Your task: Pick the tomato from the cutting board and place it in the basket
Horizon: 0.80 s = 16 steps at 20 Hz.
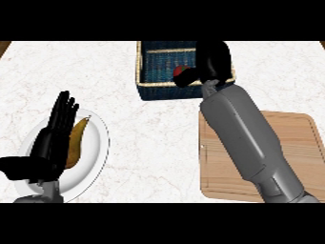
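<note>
A red tomato (179, 70) shows only as a small patch in the basket, to the left of my right hand (210, 62), whose thumb partly hides it. That hand hangs over the dark blue woven basket (153, 71) at the back of the counter, above its right half. The wooden cutting board (302, 152) lies at the right front, partly covered by my right forearm, with nothing showing on its bare part. My left hand (52, 133) rests open at the left front, fingers straight and pointing up.
A white plate (98, 157) with a yellow-brown banana (77, 140) on it lies under and beside my left hand. The counter top is white marble, with wooden edges at the far left and right corners.
</note>
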Tool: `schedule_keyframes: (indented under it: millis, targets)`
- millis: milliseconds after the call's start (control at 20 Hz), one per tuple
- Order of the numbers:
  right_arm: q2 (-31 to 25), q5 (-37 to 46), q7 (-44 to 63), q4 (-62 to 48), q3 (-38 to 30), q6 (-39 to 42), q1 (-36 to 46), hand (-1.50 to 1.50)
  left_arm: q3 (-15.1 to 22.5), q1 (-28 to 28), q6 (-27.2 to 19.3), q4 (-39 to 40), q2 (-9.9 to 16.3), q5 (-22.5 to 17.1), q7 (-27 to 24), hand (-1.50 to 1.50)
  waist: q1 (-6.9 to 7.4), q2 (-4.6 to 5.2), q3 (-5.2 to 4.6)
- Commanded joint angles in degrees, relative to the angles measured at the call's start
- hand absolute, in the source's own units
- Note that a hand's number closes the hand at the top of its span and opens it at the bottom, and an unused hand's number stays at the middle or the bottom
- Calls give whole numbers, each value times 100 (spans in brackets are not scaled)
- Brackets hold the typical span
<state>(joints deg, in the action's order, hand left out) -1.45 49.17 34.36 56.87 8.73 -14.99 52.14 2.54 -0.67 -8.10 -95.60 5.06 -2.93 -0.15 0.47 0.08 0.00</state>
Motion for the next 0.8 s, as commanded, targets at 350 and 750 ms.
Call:
schedule_keyframes:
  millis: [350,750]
  targets:
    - [92,484,-83,722,-159,-975,-18,-150,-22,285,108,10,-74,-27,-189,0,-21,-20,-2]
    - [-645,523,641,2008,-687,-225,-122,-150,-146,-392,-8,278,-107,24,74,0,-94,-24,-2]
